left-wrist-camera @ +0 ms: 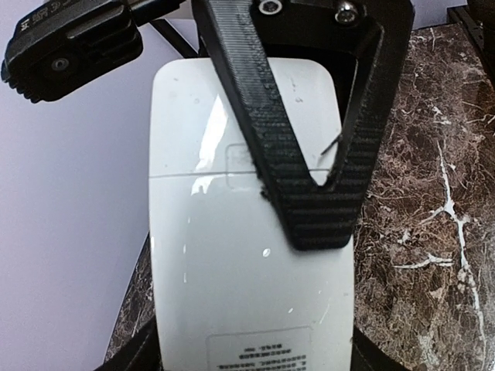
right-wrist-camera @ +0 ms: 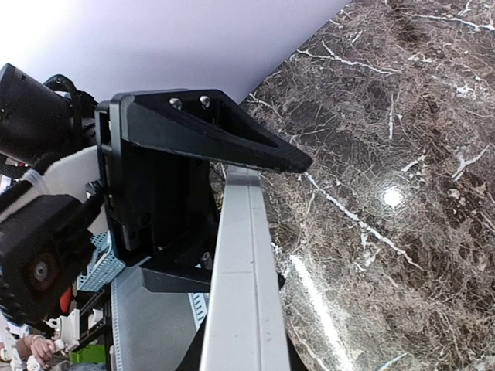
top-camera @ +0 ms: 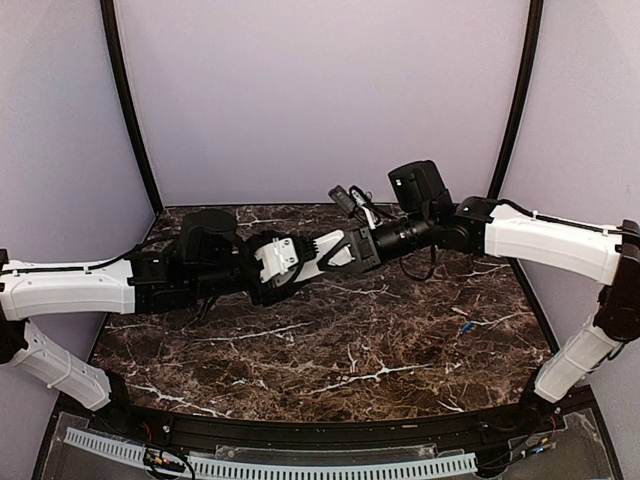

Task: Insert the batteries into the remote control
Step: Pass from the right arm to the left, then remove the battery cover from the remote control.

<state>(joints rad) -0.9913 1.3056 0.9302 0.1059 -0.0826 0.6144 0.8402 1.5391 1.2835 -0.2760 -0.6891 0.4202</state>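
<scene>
The small white rectangular plastic remote control [top-camera: 277, 257] hangs in the air over the dark brown marbled counter [top-camera: 330, 350], held up between the two arms where they meet mid-scene. It shows its back to the left wrist camera. The back is a glossy shell with a printed label [left-wrist-camera: 259, 352] at the near end and a seam marking the battery cover [left-wrist-camera: 232, 116] at the far end, and the cover looks shut.

The right tool [top-camera: 315, 258] is closed narrow on the remote control across its thin dimension, with one black ribbed finger [left-wrist-camera: 317, 209] lying flat over the cover. The left tool [top-camera: 266, 265] brackets the long edges near the label. Its fingers sit right against the shell, but I cannot tell whether they are pressing.

The handset is probably light, stiff and hollow. Its sheen and rounded edges suggest it would slip under a pinch on the flat faces. The long edges at the label end look like the safer hold, because they keep the cover free to slide. The cover's small latch is likely the fragile part, so it wants a push along the seam and no prying.

A tiny slim cylinder with blue on it, probably a battery [top-camera: 467, 325], lies on the counter well to the right. It should be hard, smooth and ready to roll, so a narrow pinch across its middle would suit it.
</scene>
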